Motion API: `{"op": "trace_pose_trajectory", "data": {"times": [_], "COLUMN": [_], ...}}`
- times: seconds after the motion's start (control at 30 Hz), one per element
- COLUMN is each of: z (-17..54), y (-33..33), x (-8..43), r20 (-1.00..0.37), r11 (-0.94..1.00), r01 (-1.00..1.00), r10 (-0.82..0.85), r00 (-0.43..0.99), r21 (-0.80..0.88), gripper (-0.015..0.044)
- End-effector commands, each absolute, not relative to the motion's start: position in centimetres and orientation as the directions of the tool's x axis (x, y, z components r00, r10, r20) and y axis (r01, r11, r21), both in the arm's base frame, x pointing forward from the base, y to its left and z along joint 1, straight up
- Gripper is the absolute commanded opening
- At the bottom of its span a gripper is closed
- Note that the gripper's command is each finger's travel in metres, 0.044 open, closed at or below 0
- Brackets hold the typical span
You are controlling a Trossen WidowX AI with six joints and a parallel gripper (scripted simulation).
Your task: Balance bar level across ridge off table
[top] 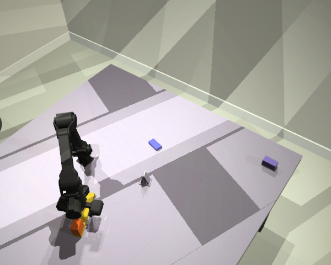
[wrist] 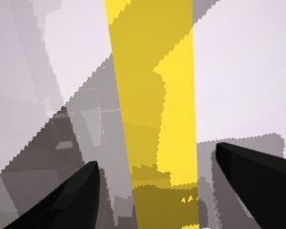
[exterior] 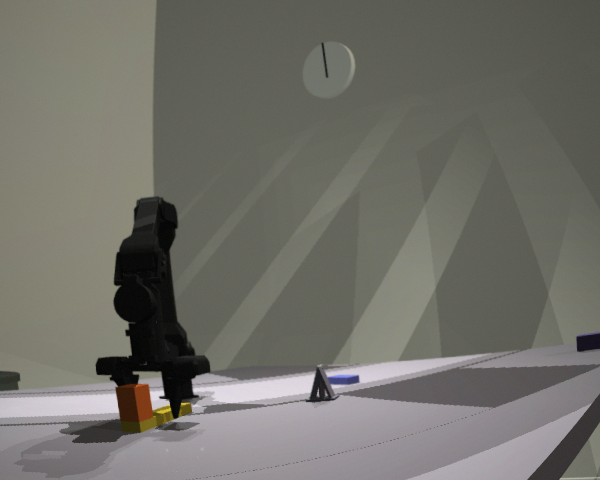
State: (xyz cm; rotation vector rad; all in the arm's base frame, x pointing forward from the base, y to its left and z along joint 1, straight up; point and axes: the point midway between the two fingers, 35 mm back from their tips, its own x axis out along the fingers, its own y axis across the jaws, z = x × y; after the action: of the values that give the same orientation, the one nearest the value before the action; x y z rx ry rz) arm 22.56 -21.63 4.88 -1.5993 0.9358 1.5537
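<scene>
Seemingly flat on the table, the yellow bar [top: 84,213] [wrist: 157,114] lies between open jaws [top: 85,212] [exterior: 153,405].

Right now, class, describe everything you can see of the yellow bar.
The long, narrow yellow bar has flat, smooth-looking faces and straight edges. It lies flat on the pale lilac table, partly shadowed. An upright orange block sits on one end. The black hand's open fingers straddle it, apparently without touching.
</scene>
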Motion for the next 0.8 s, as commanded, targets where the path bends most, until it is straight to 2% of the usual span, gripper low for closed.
{"op": "trace_pose_trajectory", "data": {"times": [0.0,0.17,0.4,0.6,0.7,0.77], "z": [4.81,4.81,4.86,4.86,5.23,5.73], "y": [-21.59,-21.59,-21.63,-21.63,-21.68,-21.73], "x": [22.63,22.63,22.56,22.56,22.61,22.68], "r20": [-1.0,-1.0,-1.0,-1.0,-1.0,-1.0], "r11": [-0.491,-0.491,-0.488,-0.488,-0.488,-0.488], "r01": [-0.871,-0.871,-0.873,-0.873,-0.873,-0.873], "r10": [-0.019,-0.019,-0.023,-0.023,-0.023,-0.022], "r00": [0.02,0.02,0.016,0.016,0.016,0.016], "r21": [-0.008,-0.008,-0.003,-0.003,-0.003,-0.003], "gripper": [0.0315,0.0315,0.0131,0.0091,0.0012,0.0]}}
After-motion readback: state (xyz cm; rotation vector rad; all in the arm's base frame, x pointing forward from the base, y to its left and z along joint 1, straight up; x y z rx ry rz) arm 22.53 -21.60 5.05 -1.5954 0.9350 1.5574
